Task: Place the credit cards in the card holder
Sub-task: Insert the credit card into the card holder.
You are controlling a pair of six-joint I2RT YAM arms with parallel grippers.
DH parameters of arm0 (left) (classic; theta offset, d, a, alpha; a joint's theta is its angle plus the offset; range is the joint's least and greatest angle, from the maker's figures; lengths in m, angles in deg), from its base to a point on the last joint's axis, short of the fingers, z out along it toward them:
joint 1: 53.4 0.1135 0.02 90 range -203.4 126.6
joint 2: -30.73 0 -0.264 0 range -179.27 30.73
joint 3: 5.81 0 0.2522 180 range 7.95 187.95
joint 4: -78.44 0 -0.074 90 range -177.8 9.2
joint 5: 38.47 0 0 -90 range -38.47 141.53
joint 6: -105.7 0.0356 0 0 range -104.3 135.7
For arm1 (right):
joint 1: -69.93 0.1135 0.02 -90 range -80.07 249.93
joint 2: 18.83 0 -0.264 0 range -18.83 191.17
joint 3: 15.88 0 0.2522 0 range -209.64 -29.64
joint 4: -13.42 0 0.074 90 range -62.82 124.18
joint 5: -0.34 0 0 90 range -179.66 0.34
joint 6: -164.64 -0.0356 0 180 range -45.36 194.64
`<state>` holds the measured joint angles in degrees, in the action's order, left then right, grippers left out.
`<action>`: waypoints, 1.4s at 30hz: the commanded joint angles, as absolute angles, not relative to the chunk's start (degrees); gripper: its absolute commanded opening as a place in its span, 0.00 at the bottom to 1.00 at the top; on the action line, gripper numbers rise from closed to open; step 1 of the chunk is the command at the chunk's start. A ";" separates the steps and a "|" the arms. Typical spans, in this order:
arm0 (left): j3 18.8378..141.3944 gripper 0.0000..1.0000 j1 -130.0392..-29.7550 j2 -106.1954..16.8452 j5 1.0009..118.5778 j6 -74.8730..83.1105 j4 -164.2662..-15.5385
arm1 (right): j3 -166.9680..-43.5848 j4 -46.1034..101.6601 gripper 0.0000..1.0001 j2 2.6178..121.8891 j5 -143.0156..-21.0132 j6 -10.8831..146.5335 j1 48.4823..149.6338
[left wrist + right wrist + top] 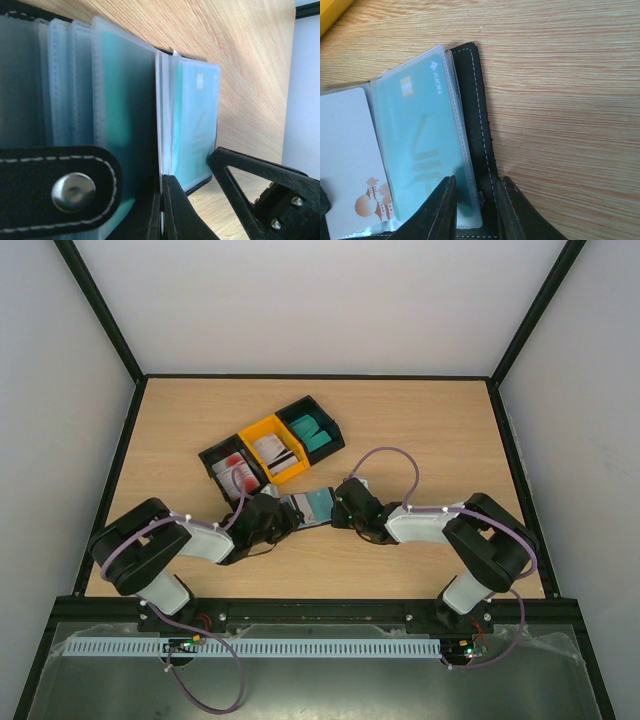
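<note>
The small black folding card holder (312, 504) lay open on the light wooden table (430, 430), and everything else is placed from it. The left gripper (285, 512) was at its middle, jaws closed and pinching a thin edge of the holder's clear plastic sleeves. The right gripper (476, 202) met its right end. Its two fingers were drawn in on the stitched black cover edge and the corner of the outermost sleeve, so it gripped the holder too.

That outermost sleeve held a teal plastic card (420, 150) with a small gold chip. In the next sleeve towards the holder's middle sat a white card with small orange figures (347, 160). From the left wrist, the holder's black snap tab with white stitching (55, 185) and its round metal stud (74, 191) lay across the near side of the sleeves.

Beyond the holder, on the far side from the arms, three small plastic bins stood in a slanted row, touching one another. A black bin (207, 456) with red-and-white cards (236, 472) stood nearest the holder. A yellow bin (250, 432) with white, dark-striped cards (277, 452) came next. A dark bin (298, 406) with teal cards (315, 433) stood farthest.
</note>
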<state>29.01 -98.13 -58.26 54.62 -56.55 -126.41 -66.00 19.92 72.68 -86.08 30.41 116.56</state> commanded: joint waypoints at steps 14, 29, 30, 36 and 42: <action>29.28 0.03 -98.44 -65.42 59.83 -57.91 -132.89 | -64.10 24.49 0.22 75.74 -84.13 29.38 117.15; 26.62 0.03 -97.96 -65.37 62.38 -63.82 -142.04 | -63.91 24.31 0.22 75.64 -84.02 29.15 117.15; 26.54 0.03 -97.96 -65.27 62.49 -63.02 -142.51 | -63.92 24.33 0.22 75.64 -84.03 29.18 117.13; 26.71 0.03 -98.22 -64.72 62.51 -61.72 -142.36 | -63.80 23.93 0.22 75.88 -83.91 29.03 117.17; 27.01 0.03 -98.22 -64.64 62.38 -60.85 -141.86 | -63.71 23.84 0.22 76.00 -83.94 29.02 117.13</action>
<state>26.84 -97.36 -64.62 59.08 -62.52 -141.03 -65.83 19.35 72.85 -87.50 29.82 116.39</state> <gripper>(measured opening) 0.027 0.219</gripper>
